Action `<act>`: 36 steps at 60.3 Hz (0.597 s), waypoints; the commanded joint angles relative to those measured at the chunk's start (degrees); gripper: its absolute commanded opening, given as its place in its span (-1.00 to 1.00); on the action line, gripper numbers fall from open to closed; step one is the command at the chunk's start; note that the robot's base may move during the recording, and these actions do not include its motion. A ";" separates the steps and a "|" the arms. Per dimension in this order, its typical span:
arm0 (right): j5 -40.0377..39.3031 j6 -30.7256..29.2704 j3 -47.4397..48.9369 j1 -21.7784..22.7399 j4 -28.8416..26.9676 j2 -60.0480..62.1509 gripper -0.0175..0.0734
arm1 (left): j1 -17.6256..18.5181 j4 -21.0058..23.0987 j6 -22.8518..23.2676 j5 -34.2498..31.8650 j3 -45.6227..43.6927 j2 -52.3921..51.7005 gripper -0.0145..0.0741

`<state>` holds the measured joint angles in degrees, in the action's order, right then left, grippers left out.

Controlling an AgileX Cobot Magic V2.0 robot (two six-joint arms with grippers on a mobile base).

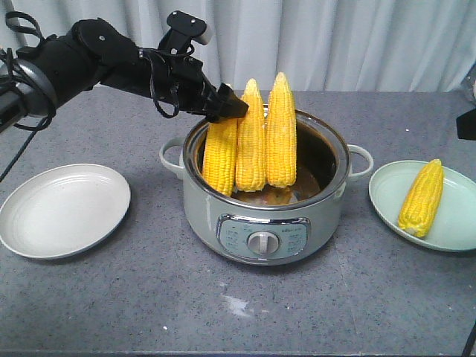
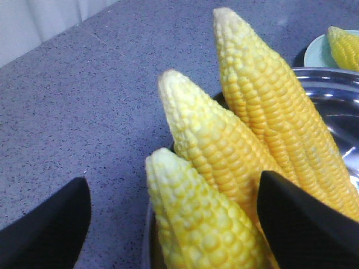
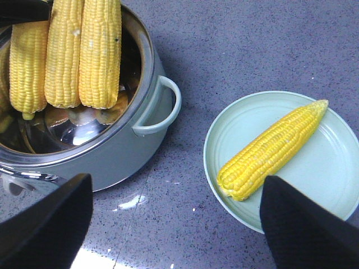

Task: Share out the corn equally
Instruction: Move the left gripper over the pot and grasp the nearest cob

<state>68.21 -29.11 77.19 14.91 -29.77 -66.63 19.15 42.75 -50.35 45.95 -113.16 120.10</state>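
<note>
Standing upright in the cooker pot point(image 1: 201, 216) at the centre of the frame, three corn cobs point(image 1: 251, 137) touch one another side by side, pale tips up. The left gripper point(image 1: 229, 108) extends from the upper left to the tip of the leftmost cob point(image 1: 220, 156); its fingers point(image 2: 47, 227) are spread wide on both sides of this cob, not closed on it. A fourth cob point(image 1: 422, 198) lies on the pale green plate point(image 1: 387, 193) at the right. Above that side the right gripper point(image 3: 175, 190) hangs released, holding nothing. A white plate point(image 1: 63, 212) lies at the lower left on the grey table point(image 1: 149, 312).
</note>
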 commanded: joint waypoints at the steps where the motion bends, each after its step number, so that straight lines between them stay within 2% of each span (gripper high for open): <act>1: -2.27 -0.47 1.18 0.40 -1.86 0.95 0.66 | 0.24 2.59 0.63 -1.37 -1.93 -3.57 0.52; 10: -2.27 -0.47 1.18 0.40 -1.86 0.95 0.66 | 0.24 2.10 0.63 -0.98 -1.93 -3.57 0.28; 27: -2.27 -0.47 1.18 0.40 -1.86 0.95 0.66 | 0.24 2.15 0.63 0.05 -1.93 -3.57 -0.28; 36: -2.27 -0.47 1.18 0.40 -1.86 0.95 0.66 | 0.24 2.40 0.63 0.95 -1.93 -4.23 -0.45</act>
<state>68.24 -29.11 77.19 14.91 -29.77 -66.63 19.41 43.71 -49.99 48.34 -113.16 119.99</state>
